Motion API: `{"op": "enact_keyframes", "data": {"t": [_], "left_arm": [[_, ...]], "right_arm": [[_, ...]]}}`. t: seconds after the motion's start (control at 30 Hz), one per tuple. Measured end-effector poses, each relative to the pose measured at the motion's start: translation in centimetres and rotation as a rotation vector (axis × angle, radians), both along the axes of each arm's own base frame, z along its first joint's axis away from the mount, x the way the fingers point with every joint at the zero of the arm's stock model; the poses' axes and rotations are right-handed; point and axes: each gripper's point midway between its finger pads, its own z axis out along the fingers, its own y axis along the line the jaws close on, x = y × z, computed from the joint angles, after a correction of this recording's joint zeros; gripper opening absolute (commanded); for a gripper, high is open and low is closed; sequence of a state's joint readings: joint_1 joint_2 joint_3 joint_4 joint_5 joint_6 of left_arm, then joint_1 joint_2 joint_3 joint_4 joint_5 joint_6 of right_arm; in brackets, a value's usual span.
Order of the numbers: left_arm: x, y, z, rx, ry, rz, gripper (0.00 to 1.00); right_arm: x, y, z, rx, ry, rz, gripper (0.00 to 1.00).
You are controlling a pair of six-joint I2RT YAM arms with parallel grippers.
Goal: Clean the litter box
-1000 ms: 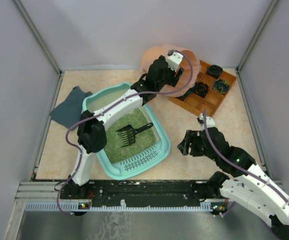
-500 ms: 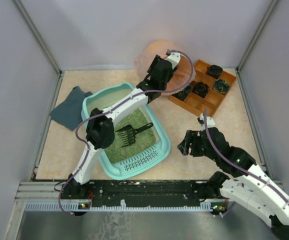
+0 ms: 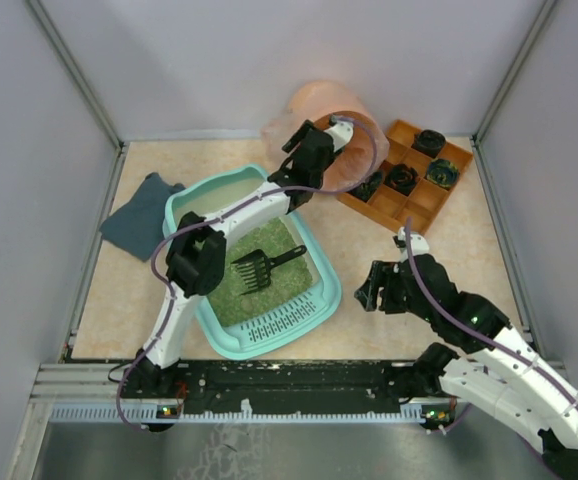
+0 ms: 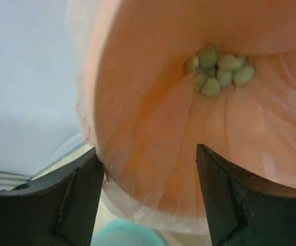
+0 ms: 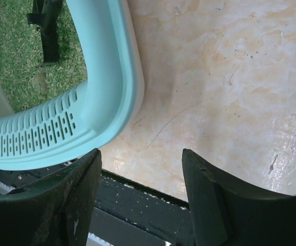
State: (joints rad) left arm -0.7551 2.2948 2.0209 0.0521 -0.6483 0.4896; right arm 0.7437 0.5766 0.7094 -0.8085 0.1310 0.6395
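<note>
— What takes up most of the beige table [image 3: 359, 240]?
— The litter box [image 3: 331, 287]. It lies at about 8 o'clock from the table's middle, with its slotted ledge at its own 5 o'clock end and green litter [image 3: 231, 297] inside.

— And next in size?
— The peach-lined bin [image 3: 314, 100] at 12 o'clock, by the back wall, is tipped so that its mouth faces the left gripper [image 3: 299, 135]. The orange tray [image 3: 429, 203] sits at 2 o'clock with small dark pots [image 3: 402, 178] in some compartments. A blue-grey cloth [image 3: 137, 215] lies at 10 o'clock, just beside the litter box.

— How do the grippers stand?
— The left gripper's fingers are spread wide and pinch nothing. The bin's lower lip shows in the gap, and in the wrist view the finger at 9 o'clock looks to touch the liner. The right gripper [image 3: 369, 293] hovers at the litter box's 4 o'clock over bare table, fingers apart with nothing between them.

— Anything smaller?
— A black scoop [image 3: 259, 268] lies on the litter, its handle toward 2 o'clock. Pale green lumps [image 4: 219, 66] sit deep in the bin.
</note>
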Motion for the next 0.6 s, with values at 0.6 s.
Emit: {"op": "enact_keyframes", "data": {"t": [0.6], "left_arm": [[-0.2, 1.8, 3.1, -0.059, -0.008, -0.062, 0.77]], "right_arm": [[0.0, 0.1, -0.2, -0.005, 0.007, 0.002, 0.64]]}}
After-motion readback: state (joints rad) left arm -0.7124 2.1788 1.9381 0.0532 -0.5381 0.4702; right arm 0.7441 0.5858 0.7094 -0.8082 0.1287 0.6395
